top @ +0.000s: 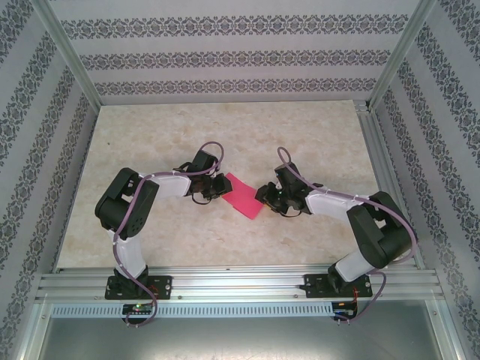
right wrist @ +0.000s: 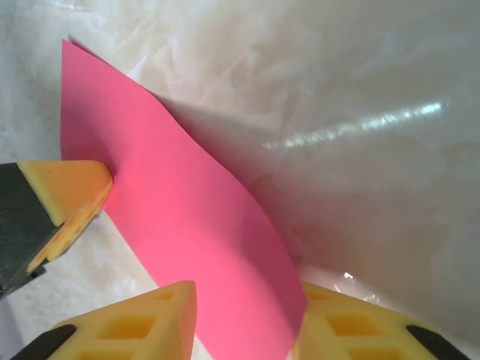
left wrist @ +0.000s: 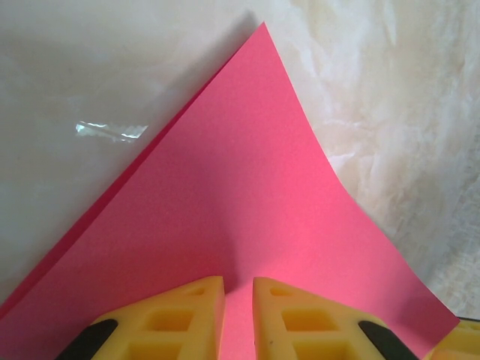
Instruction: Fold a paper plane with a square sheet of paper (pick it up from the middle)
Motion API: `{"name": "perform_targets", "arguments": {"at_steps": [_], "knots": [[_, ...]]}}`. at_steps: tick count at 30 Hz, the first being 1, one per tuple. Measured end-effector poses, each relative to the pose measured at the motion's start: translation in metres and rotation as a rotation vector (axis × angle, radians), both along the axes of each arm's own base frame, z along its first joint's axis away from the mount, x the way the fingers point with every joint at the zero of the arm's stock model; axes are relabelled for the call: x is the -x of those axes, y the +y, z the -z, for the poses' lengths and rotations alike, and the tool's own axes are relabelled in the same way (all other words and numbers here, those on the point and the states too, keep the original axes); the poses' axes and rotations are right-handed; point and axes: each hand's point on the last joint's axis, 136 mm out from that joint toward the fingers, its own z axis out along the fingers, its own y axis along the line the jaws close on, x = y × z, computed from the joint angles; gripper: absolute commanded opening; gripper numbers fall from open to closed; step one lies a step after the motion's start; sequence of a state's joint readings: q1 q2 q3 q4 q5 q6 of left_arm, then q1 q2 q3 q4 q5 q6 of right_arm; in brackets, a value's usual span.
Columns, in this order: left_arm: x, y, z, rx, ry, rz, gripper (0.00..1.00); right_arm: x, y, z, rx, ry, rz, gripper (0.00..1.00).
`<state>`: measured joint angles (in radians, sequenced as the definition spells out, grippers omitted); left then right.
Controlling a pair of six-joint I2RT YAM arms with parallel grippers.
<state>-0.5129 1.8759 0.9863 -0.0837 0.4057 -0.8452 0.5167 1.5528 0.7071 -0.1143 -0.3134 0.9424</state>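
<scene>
The pink sheet of paper [top: 246, 198] lies at mid-table between my two grippers, folded into a double layer with a pointed corner [left wrist: 247, 172]. My left gripper [top: 223, 184] is at its upper-left edge. In the left wrist view its yellow jaws [left wrist: 238, 296] stand almost together, pressing on the paper. My right gripper [top: 264, 196] is at the sheet's right end, open. The curved paper strip [right wrist: 180, 217] runs between its spread jaws [right wrist: 246, 292] and touches the right one. The left gripper's finger [right wrist: 71, 187] presses the strip's far end. The paper plane is still unfinished.
The marble-patterned table [top: 225, 135] spreads out all round the paper. Aluminium rails [top: 240, 283] run along the near edge by the arm bases. Frame posts [top: 71, 52] and patterned walls close in the sides and back.
</scene>
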Motion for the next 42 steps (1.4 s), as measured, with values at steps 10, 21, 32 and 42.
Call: {"name": "perform_targets", "arguments": {"at_steps": [10, 21, 32, 42], "knots": [[0.000, 0.000, 0.000, 0.000, 0.000, 0.000, 0.20, -0.016, -0.002, -0.007, 0.150, -0.065, -0.122, 0.08], [0.000, 0.000, 0.000, 0.001, -0.001, 0.000, 0.21, -0.022, 0.023, -0.030, 0.325, -0.100, -0.254, 0.22], [-0.001, -0.005, -0.003, 0.032, -0.002, 0.006, 0.25, -0.007, 0.043, -0.013, 0.202, -0.048, -0.274, 0.40], [-0.002, -0.016, -0.011, 0.128, 0.011, 0.012, 0.39, 0.003, 0.042, -0.006, 0.095, -0.058, -0.248, 0.44]]}}
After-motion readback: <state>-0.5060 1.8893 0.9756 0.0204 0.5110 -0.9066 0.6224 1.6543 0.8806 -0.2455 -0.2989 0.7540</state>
